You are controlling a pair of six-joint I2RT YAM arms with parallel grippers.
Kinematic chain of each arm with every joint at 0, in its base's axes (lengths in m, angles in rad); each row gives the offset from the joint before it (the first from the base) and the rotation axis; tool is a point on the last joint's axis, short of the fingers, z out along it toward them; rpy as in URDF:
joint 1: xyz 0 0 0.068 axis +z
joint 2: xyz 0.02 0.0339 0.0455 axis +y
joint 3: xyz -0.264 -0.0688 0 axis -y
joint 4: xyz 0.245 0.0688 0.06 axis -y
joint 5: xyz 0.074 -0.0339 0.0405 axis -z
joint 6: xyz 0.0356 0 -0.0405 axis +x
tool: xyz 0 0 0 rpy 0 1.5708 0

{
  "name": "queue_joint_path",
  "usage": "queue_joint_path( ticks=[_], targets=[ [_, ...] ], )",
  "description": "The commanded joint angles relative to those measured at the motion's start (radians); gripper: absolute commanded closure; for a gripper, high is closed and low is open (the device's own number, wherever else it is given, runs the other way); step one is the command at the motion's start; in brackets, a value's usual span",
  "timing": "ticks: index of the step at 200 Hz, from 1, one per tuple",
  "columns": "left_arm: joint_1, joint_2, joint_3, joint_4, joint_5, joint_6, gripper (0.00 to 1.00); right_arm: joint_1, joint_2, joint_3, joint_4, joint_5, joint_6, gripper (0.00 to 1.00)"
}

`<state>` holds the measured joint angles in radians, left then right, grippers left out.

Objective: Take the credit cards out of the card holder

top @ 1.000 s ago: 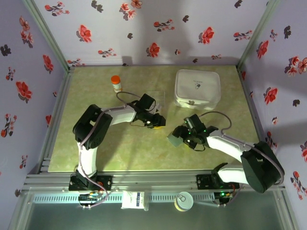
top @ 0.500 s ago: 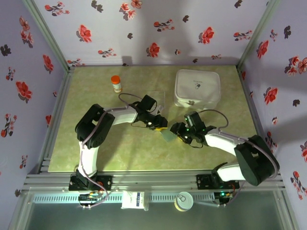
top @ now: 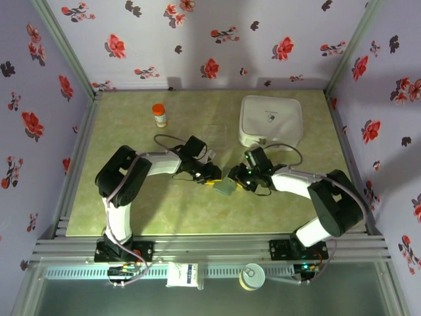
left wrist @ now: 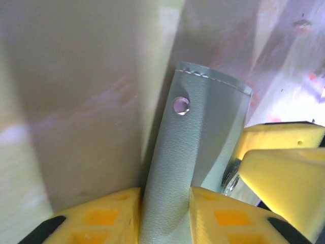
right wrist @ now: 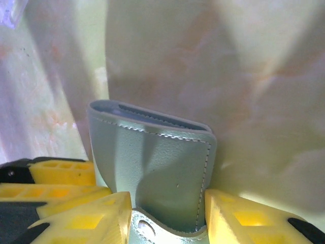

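Note:
The grey-blue card holder (top: 225, 186) sits just above the table between both grippers. My left gripper (top: 212, 178) pinches its snap-button flap (left wrist: 193, 152), the yellow fingers (left wrist: 101, 213) pressed on either side. From the other side my right gripper (top: 239, 179) is part open around the holder's folded body (right wrist: 157, 173), whose stitched top edge and pocket mouth face away from the camera. The credit cards are hidden inside the holder. The right gripper's fingers (left wrist: 284, 168) show beside the flap in the left wrist view.
A large white square box (top: 271, 122) stands at the back right. A clear plastic tray (top: 214, 135) lies behind the grippers, and an orange-capped bottle (top: 159, 115) at the back left. The green table (top: 164, 210) is bordered by flowered walls.
The right gripper carried the holder left to meet the left gripper. The left gripper shifted down and slightly left and now grips the holder's flap.

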<state>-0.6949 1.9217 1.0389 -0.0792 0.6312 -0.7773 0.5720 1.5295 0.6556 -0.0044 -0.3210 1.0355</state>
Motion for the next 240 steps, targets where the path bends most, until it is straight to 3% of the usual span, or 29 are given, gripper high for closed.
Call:
queue_joint_path(
  ticks=[1, 55, 98, 128, 160, 240],
  targets=[
    [0.019, -0.070, -0.073, 0.028, 0.019, -0.026, 0.73, 0.049, 0.066, 0.081, 0.043, -0.069, -0.023, 0.58],
    [0.085, -0.255, -0.274, -0.001, -0.037, -0.027, 0.75, 0.130, 0.217, 0.234, 0.042, -0.107, -0.024, 0.62],
    [0.089, -0.288, -0.331, -0.023, -0.042, -0.024, 0.74, 0.159, 0.221, 0.262, -0.015, -0.079, -0.032, 0.64],
    [0.111, -0.351, -0.335, -0.076, -0.115, -0.024, 0.68, 0.173, 0.189, 0.336, -0.262, 0.064, -0.122, 0.62],
    [0.161, -0.396, -0.329, -0.085, -0.118, -0.027, 0.67, 0.209, 0.189, 0.428, -0.461, 0.162, -0.204, 0.60],
    [0.212, -0.410, -0.336, -0.085, -0.133, -0.029, 0.78, 0.371, 0.341, 0.738, -0.862, 0.357, -0.323, 0.56]
  ],
)
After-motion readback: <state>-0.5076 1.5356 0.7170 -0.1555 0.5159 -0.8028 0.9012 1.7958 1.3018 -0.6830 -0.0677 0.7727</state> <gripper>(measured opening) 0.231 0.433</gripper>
